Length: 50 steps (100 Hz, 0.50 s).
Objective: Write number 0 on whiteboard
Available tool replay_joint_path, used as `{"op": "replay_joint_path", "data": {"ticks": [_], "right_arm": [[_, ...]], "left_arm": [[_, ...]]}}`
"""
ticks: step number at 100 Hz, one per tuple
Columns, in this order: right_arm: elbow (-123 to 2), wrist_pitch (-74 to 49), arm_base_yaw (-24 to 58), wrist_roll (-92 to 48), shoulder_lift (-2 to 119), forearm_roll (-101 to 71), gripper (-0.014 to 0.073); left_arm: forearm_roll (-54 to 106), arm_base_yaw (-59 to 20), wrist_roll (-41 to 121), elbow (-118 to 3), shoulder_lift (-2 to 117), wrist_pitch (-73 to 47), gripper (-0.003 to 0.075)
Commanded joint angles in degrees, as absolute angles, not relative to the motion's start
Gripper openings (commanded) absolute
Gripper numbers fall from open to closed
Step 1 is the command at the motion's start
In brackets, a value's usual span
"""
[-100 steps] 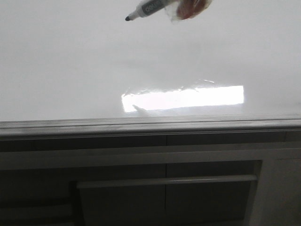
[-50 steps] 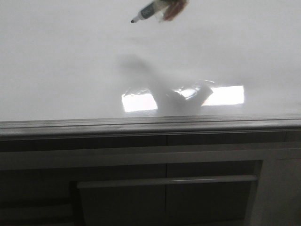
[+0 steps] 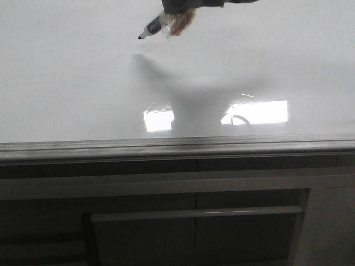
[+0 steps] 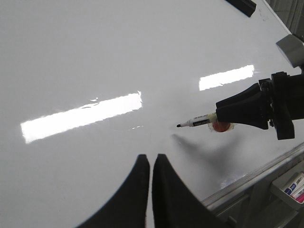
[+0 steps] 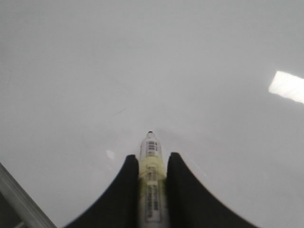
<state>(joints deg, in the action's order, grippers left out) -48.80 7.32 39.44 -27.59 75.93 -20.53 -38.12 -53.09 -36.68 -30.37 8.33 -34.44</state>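
My right gripper [image 5: 152, 164] has its jaws clenched on the marker [image 4: 195, 122], long axis running left toward the tip; the tip seems just off the whiteboard [image 3: 66, 83], though I can't be sure; no 0 drawn; left gripper [image 4: 151, 164] pinched together, idle.

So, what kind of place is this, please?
Probably an office or lab workbench. A large glossy white whiteboard lies flat, dark grey cabinet fronts stand beyond its rail, and the right pincer holds a black-tipped marker pen over it.
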Motion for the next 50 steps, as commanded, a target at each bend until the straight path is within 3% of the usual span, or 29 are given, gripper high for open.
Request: {"op": "replay_joint_path", "data": {"ticks": [1,50], "right_arm": [[-50.8,11.3,39.2,-27.5,75.0,-20.4,-0.0069],[-50.8,14.8,38.8,-27.5,77.2,-21.7,-0.0068]], "left_arm": [[-39.3,-53.0,-37.3,-31.7,9.1,-30.4,-0.0020],[-39.1,-53.0,-37.3,-31.7,9.1,-30.4,-0.0020]]}}
